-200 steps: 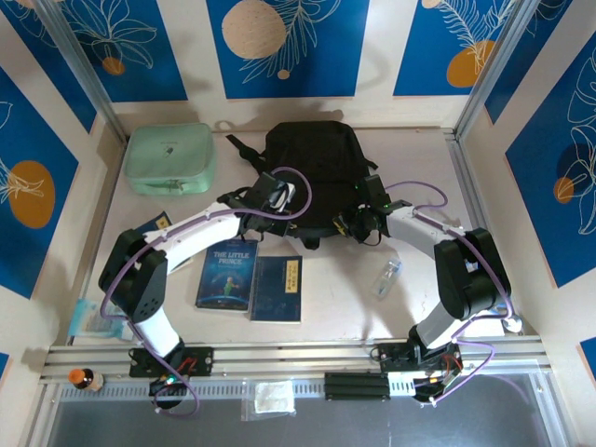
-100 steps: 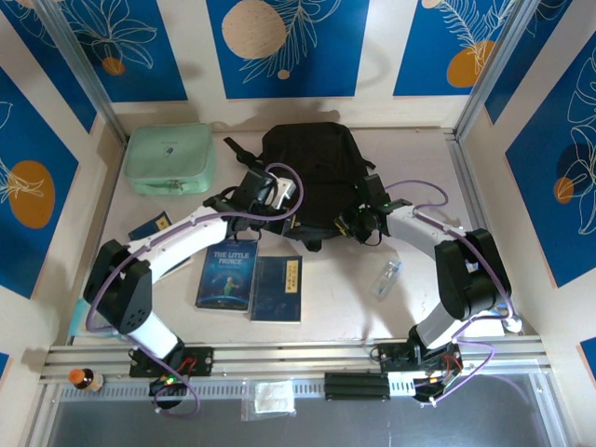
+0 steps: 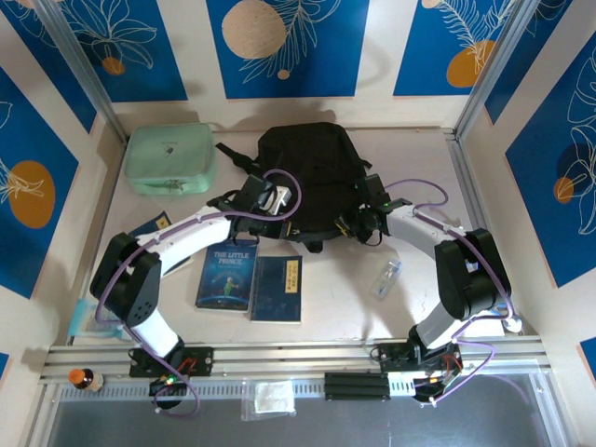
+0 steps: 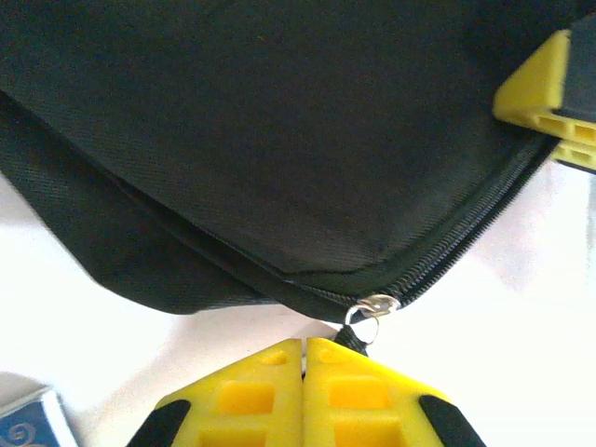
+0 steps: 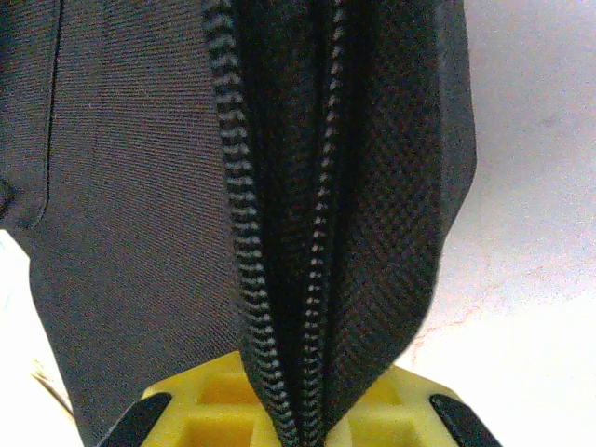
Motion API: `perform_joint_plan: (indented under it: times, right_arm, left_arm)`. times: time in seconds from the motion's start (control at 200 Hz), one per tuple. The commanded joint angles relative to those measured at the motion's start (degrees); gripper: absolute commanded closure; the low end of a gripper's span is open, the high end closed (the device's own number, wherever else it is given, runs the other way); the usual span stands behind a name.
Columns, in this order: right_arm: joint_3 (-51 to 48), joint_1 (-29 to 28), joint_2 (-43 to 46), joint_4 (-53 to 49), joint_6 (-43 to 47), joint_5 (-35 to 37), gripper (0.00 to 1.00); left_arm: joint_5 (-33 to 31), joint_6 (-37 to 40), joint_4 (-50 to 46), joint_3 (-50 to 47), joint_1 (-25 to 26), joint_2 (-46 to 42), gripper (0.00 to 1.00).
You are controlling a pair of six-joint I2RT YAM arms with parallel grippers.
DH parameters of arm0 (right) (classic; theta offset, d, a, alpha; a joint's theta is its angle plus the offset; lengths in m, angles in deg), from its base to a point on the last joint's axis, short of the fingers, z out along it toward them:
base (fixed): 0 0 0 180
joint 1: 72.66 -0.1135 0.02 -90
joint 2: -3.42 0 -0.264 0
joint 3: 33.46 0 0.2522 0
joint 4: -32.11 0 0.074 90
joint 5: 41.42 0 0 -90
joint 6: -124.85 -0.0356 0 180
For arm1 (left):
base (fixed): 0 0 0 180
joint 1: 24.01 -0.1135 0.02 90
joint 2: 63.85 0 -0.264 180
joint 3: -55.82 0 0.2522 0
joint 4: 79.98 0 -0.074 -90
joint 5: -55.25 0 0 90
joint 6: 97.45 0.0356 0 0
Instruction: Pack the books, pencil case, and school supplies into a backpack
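Nothing is packed yet; the bag is only being opened.
The left gripper (image 4: 304, 348) pinches the zipper tab (image 4: 370, 310) of the backpack (image 3: 307, 168). The right gripper (image 3: 351, 226) squeezes the backpack's zipper edge. The blue book (image 3: 226, 273), dark book (image 3: 277, 288), little clear piece (image 3: 386, 277) and green pencil case (image 3: 170, 158) lie outside on the table (image 3: 345, 298).

The backpack (image 3: 307, 172) is black woven cloth, matt and coarse-grained; its zip (image 5: 233, 214) has dull black plastic-looking teeth and a shiny metal zip pull (image 4: 371, 309). The left fingers (image 4: 251, 396) are smooth matt yellow plastic, and the bench (image 3: 340, 284) is pale and matt.
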Motion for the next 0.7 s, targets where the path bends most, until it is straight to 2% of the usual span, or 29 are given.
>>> perform_joint_plan:
  times: [0.0,0.06,0.19,0.27,0.44,0.695]
  right_arm:
    - [0.46,0.58,-0.91,0.76,1.89,1.61,0.90]
    - [0.46,0.58,-0.99,1.27,2.14,0.72,0.89]
    - [0.54,0.57,-0.98,2.28,2.77,-0.64,0.90]
    - [0.76,0.57,-0.94,2.36,3.03,-0.99,0.89]
    - [1.07,0.56,-1.34,2.77,3.56,-1.69,0.89]
    - [1.51,0.85,-2.47,3.43,3.65,-3.31,0.89]
  left_arm:
    - [7.50,-1.73,2.30,-1.42,-1.18,-0.96,0.98]
    - [8.90,-2.43,3.45,-1.71,-1.35,-0.47,0.90]
    - [12.84,-4.17,8.39,-3.95,-2.31,0.43,0.61]
    - [15.48,-5.37,12.17,-5.79,-3.25,0.90,0.52]
    - [20.19,-4.12,16.65,-7.26,-4.13,1.96,0.46]
    - [20.70,2.34,16.52,-6.24,-4.00,5.34,0.44]
